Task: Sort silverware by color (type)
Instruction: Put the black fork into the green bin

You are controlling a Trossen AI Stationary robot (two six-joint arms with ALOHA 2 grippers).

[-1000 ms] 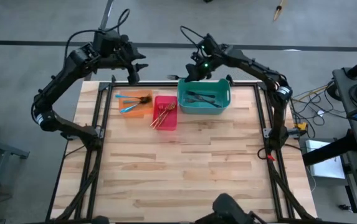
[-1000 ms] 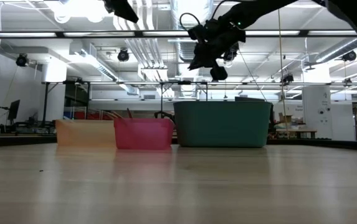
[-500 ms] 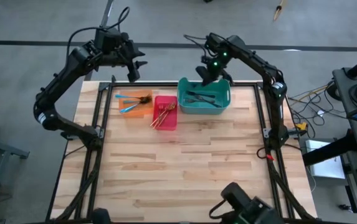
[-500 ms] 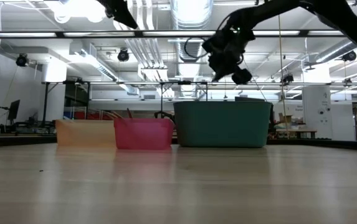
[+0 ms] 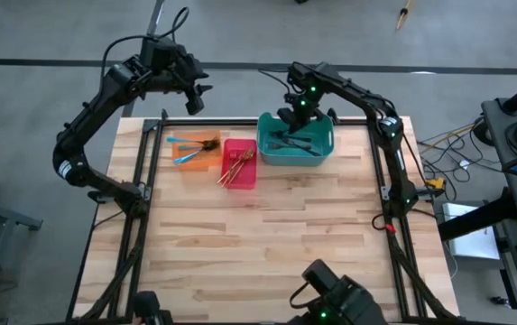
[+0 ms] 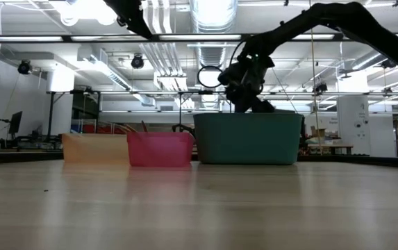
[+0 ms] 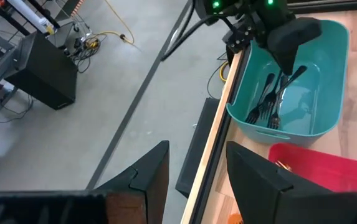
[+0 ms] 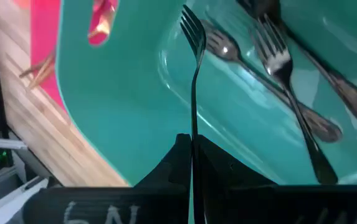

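Note:
My right gripper [image 5: 292, 119] hangs low over the teal bin [image 5: 323, 148], shut on a dark grey fork [image 8: 194, 74] whose tines [image 8: 192, 28] point into the bin. Several dark forks [image 8: 278, 68] lie on the bin's floor. Gold forks [image 5: 236, 166] lie in the red bin [image 5: 245, 176]. Blue-handled forks [image 5: 183, 143] lie in the orange bin [image 5: 206, 161]. My left gripper [image 7: 197, 180] is open and waits past the table's far edge [image 5: 195, 101]. My right gripper pinches the dark fork's handle [image 8: 194, 138] between its two fingers. The fork runs on along the fingers, tines ahead. It is lifted clear, above the teal bin's inside; the low view shows the gripper [image 6: 253, 103] at the bin's rim.
The three bins stand side by side near the far edge: orange [image 6: 94, 148], red [image 6: 160, 150], teal [image 6: 247, 139]. The bare wooden top [image 5: 267, 244] stretches from them to the near edge. A black frame [image 5: 380, 171] rims the table.
My right gripper has carried the dark fork from beside the teal bin's far left corner to over the bin, then down to its rim. It has turned, so the fork no longer sticks out toward the table's left but points into the bin.

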